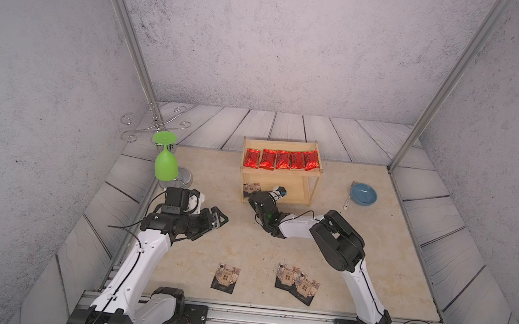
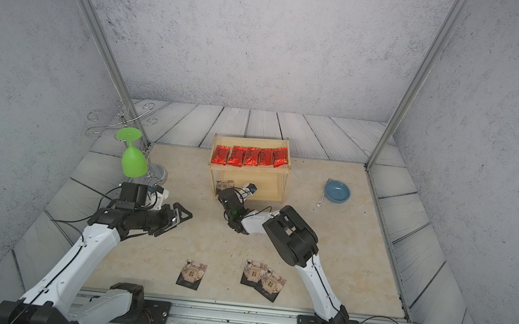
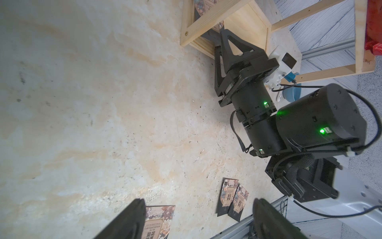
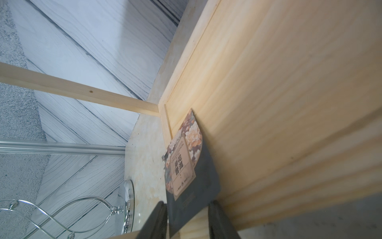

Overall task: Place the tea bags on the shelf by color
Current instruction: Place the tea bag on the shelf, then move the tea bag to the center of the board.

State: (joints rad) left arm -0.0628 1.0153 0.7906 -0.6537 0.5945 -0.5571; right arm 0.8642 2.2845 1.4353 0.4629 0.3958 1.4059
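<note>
- Nearest your edge of the table [image 1: 262,251], three black packets wait. A lone packet [image 1: 225,277] lies toward the left arm's side, and an overlapping pair [image 1: 286,275] lies toward the right arm's base.
- The lone packet is longer than it is wide, so you get a long axis to line up on. Its label runs roughly front to back, turned a little, and it lies flat with nothing touching it.
- Your left claw [image 1: 224,221] hangs over the table, fingers wide apart and nothing between them. The lone packet lies from it back toward the base, almost straight behind. I judge this the nearer arm for that packet.
- Your right claw [image 4: 186,211] is farther off, reaching into the lower level of the shelf [image 1: 283,173]. Its fingers stand parted, with the near end of a fourth packet [image 4: 183,163] between them on the lower board, at the shelf's left end. I see no pinch on it, so I take it as let go.
- Farthest, the five red sachets [image 1: 283,159] sit in a row on the upper board, so black belongs below.
- The overlapping pair suits the right arm. The upper packet would need to be lifted first.
</note>
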